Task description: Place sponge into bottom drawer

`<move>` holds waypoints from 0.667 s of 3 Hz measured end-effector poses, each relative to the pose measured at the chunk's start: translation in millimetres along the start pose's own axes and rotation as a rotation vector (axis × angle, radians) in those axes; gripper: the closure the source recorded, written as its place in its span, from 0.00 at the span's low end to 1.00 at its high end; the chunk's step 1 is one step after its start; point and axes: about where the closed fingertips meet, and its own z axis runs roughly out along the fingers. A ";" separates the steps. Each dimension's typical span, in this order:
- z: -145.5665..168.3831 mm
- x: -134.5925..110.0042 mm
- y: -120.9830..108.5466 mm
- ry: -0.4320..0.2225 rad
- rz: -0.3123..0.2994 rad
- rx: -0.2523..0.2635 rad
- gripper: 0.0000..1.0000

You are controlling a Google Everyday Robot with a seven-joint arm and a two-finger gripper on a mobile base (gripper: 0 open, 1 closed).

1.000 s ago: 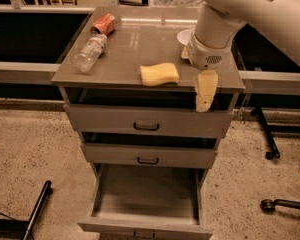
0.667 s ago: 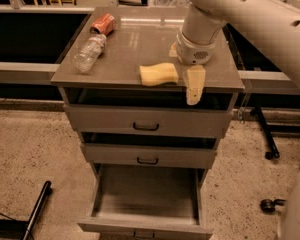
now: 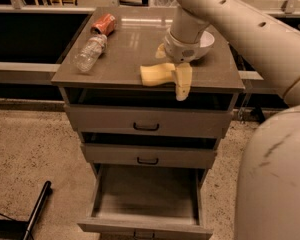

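Where a gripper finger covers it, you lose the right end of the pale yellow, wavy-sided foam sponge (image 3: pixel 156 75), which lies flat near the front edge of the grey cabinet top (image 3: pixel 125 59). The gripper (image 3: pixel 172 68) hangs over that end, its fingers spread and clasping nothing. One deep grey bottom drawer (image 3: pixel 145 201) stands open, its front cut off. One clear plastic bottle (image 3: pixel 90 53), one red can (image 3: pixel 104 24) and one half-hidden white bowl (image 3: pixel 208 40) share the top.

Single cam, high and close in front of the cabinet (image 3: pixel 115 121), facing down and far, gripper (image 3: pixel 172 68) mid-frame over its top.

Sponge (image 3: pixel 157 74) atop cabinet (image 3: pixel 121 59) by gripper (image 3: pixel 172 73); bottom drawer (image 3: pixel 146 198) open
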 end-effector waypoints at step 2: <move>18.6 -9.3 -5.8 -0.066 -0.033 -0.039 0.41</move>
